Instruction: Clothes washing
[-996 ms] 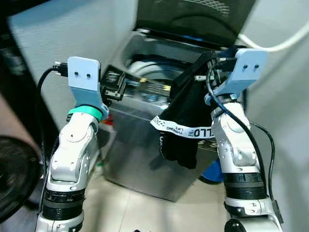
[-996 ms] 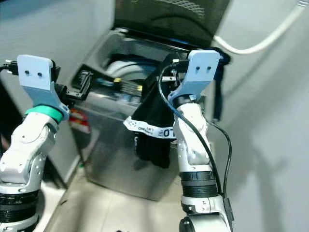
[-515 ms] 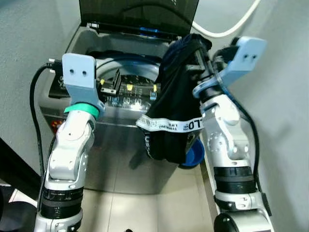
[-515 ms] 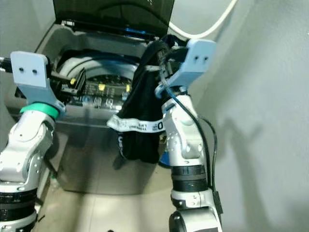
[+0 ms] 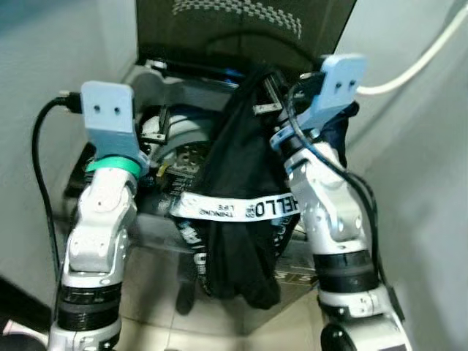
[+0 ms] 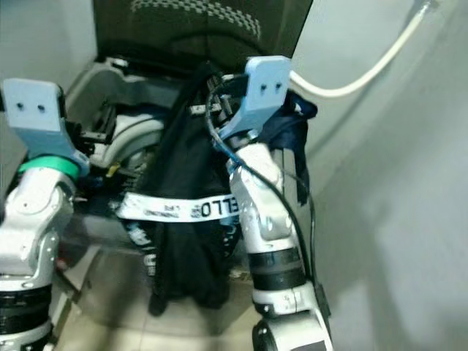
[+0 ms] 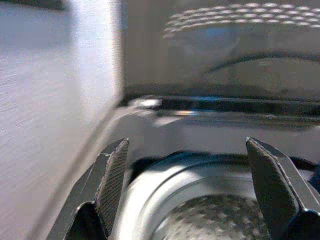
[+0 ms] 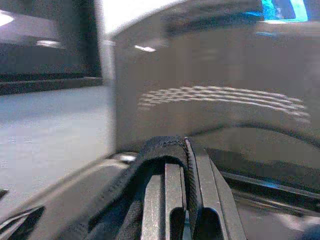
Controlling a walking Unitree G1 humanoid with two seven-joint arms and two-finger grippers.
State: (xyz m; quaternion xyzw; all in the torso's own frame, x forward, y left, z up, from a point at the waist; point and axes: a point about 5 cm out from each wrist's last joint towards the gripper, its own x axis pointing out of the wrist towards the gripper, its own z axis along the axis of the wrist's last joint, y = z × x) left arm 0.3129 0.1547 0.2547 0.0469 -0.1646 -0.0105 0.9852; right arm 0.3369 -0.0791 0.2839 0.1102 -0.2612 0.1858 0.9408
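Nearest, we are listing the hanging load: a black garment (image 5: 238,241) with a white lettered waistband (image 5: 241,208), draping in front of the washing machine's front panel (image 5: 157,227), its lowest folds dangling well below the rim.

Next, the right gripper (image 5: 267,95) is pinching the garment's top; in the right wrist view its fingers (image 8: 172,200) are pressing together with a fold of black cloth wrapping over them. A dark blue piece of cloth (image 6: 292,128) is also hanging just beside that arm; we cannot tell whether it belongs to the same grip.

Then, the left gripper (image 7: 187,185) is hovering above the drum (image 7: 210,220) with its fingers spread wide and nothing between them.

Step in hand, as we are judging it: carrying the garment over the opening for release. To do this well, we are advising raising the load until the trailing hem clears the front rim, then moving it over the drum before parting the fingers; otherwise the tail may be snagging outside.

Farthest, the open lid (image 5: 241,29) is standing upright behind the opening and limiting forward reach. A wall (image 6: 395,219) is crowding the right arm closely, with a white hose (image 6: 365,69) running along it. Another wall is standing close on the left.
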